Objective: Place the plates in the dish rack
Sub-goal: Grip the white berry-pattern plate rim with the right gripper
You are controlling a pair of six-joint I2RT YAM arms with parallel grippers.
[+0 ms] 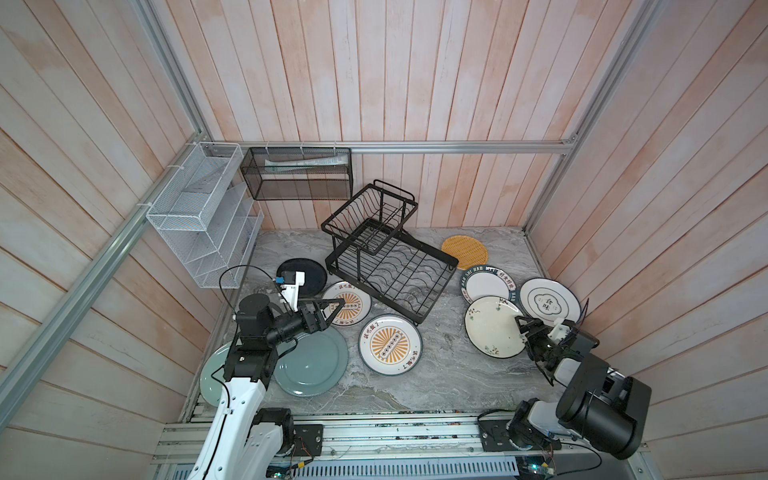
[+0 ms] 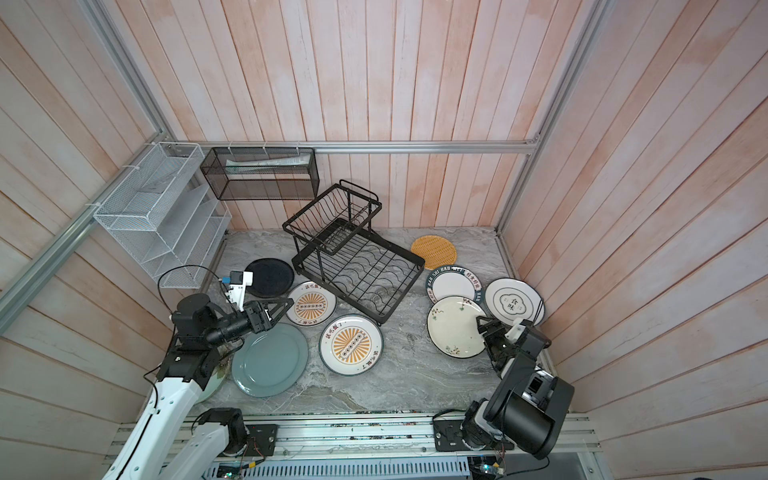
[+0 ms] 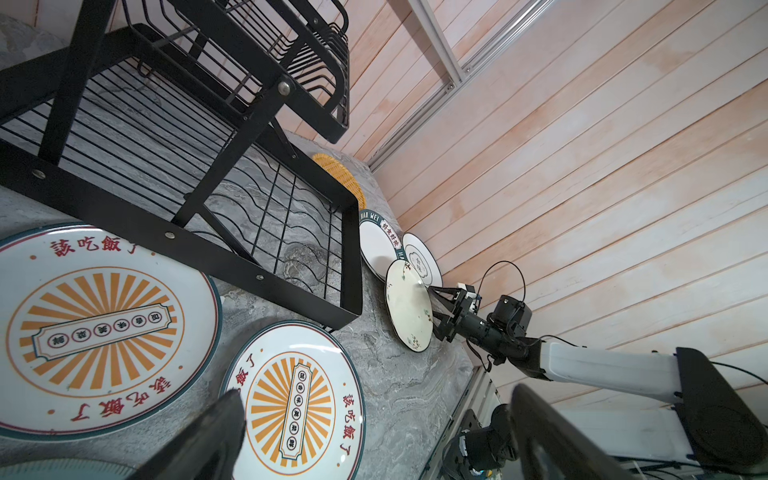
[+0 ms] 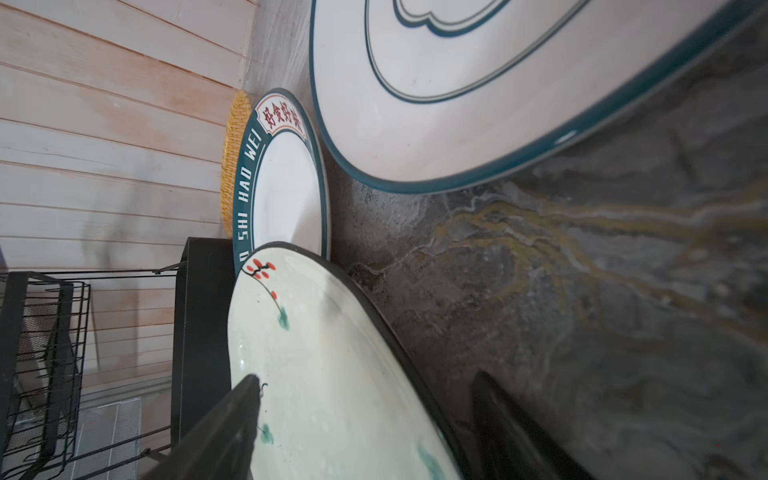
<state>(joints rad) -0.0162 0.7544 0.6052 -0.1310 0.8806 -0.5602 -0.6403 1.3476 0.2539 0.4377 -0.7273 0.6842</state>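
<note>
In a top view, the plates [image 1: 390, 345] lay flat around the dish rack [image 1: 390, 266]. Left wrist view: the left gripper [image 3: 378, 395] stood spread, empty. Right wrist view: the right gripper [image 4: 368, 378] stood spread astride the floral plate [image 4: 324, 365] rim. I judged the plate stiff, slick and brittle; the rim was the place to grip.

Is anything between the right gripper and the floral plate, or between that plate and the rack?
Nothing visible. The right gripper, jaws open, straddles the rim of the floral plate. Only bare table lies between that plate and the rack.
</note>
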